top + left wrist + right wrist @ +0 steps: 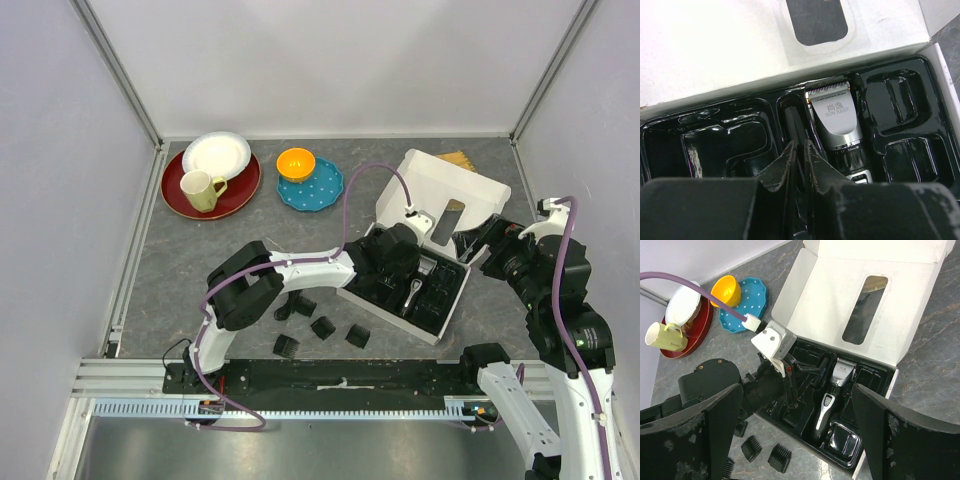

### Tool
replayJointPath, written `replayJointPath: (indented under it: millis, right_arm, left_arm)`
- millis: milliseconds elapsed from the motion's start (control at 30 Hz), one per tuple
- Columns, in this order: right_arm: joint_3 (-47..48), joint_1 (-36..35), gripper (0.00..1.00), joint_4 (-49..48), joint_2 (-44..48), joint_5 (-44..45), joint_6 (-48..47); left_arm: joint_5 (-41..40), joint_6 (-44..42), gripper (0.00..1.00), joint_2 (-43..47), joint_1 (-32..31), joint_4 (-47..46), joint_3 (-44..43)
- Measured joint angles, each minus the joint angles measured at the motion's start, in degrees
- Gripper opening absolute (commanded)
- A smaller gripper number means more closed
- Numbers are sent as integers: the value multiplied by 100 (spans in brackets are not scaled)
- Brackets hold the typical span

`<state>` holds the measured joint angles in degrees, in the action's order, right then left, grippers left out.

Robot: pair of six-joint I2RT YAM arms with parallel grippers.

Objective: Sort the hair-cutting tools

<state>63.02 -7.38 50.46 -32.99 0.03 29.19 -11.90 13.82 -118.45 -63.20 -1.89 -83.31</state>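
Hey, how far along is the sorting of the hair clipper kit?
Done: the clipper lies in the tray. In hand: the left gripper appears to pinch a slim black piece in the slot beside it; the right gripper hangs open nearby. Left: several comb attachments sit on the table outside the box.

"SUN EAST" — on the head of the clipper point(837, 120)

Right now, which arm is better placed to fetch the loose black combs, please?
Left: the small black blocky combs lie beside its arm; the right pincer hovers open across the white cardboard box.
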Motion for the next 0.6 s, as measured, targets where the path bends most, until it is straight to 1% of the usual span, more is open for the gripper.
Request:
replayJointPath:
  millis: [600]
  right_arm:
    - [0,0,98,0,0,-2,-2]
  left_arm:
    - [66,46,8,-2,-4,-177,264]
